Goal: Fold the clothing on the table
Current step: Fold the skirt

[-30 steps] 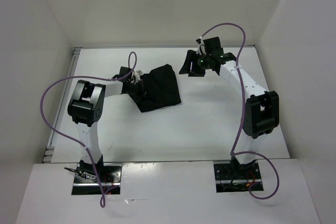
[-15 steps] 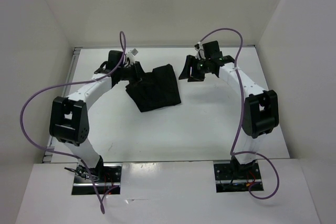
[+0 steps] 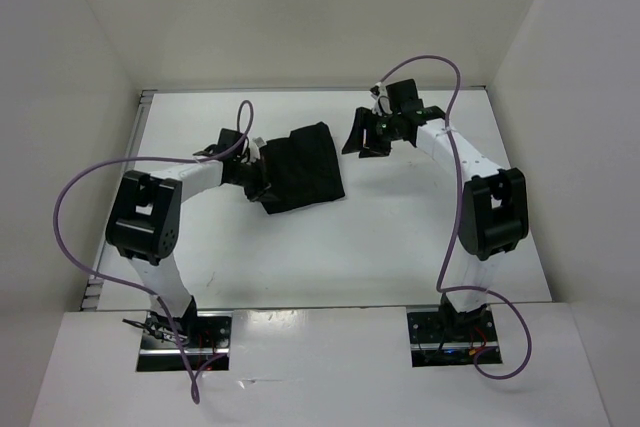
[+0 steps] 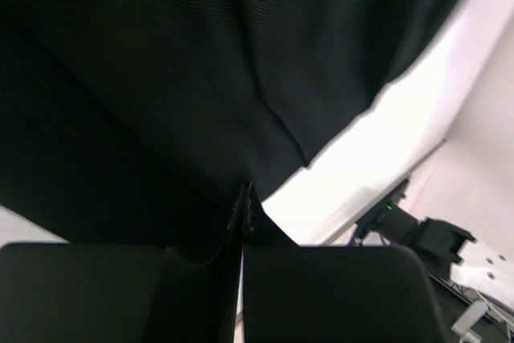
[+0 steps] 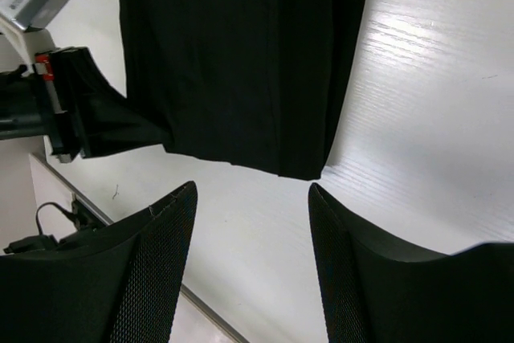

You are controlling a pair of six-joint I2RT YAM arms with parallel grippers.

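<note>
Lying flat on glossy white table [image 3: 400, 237], a little left of middle, toward far side: clothing [image 3: 305, 167]. Soft matte black cloth, fine ribbed weave, folded into rough rectangle, straight edges, long crease running through it.
Left gripper [image 3: 258, 175] at garment's left edge, jaws pressed together, pinching thin cloth.
Right gripper [image 3: 362, 135] over table just right of garment, apart from it, jaws wide, nothing between.
Right fingers [image 5: 161, 263]: black, curved, mesh-textured inner faces.
Tabletop faintly grained, reflecting light.
Purple cables [image 3: 75, 197] loop in smooth arcs.
</note>
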